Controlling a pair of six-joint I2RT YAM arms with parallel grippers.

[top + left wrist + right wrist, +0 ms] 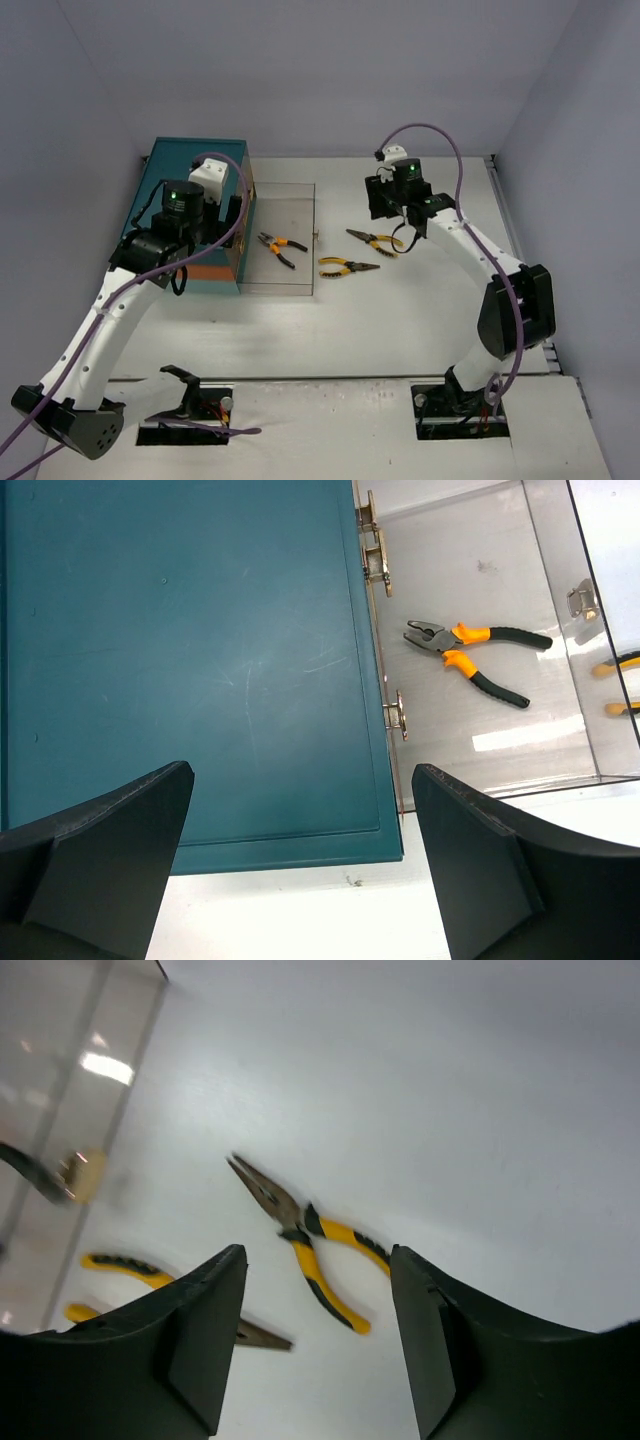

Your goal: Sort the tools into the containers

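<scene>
The teal chest [190,160] stands at the left, and its flat top fills much of the left wrist view [190,650]. One clear drawer [290,205] is pulled out to the right, with orange-handled pliers [281,248] lying in it, also seen in the left wrist view [470,655]. My left gripper [232,215] hovers over the chest's near right edge, open and empty [300,780]. Two yellow-handled pliers lie on the table: long-nose ones [375,241] and another pair [347,266]. My right gripper [385,205] is open and empty above the long-nose pliers [300,1235].
Brass knobs [397,715] line the chest's right face. The drawer's front has a brass knob [85,1170]. The second pair [125,1265] lies partly behind my right gripper's left finger. Grey walls close the table at the back and right. A black stand [185,395] sits by the left base.
</scene>
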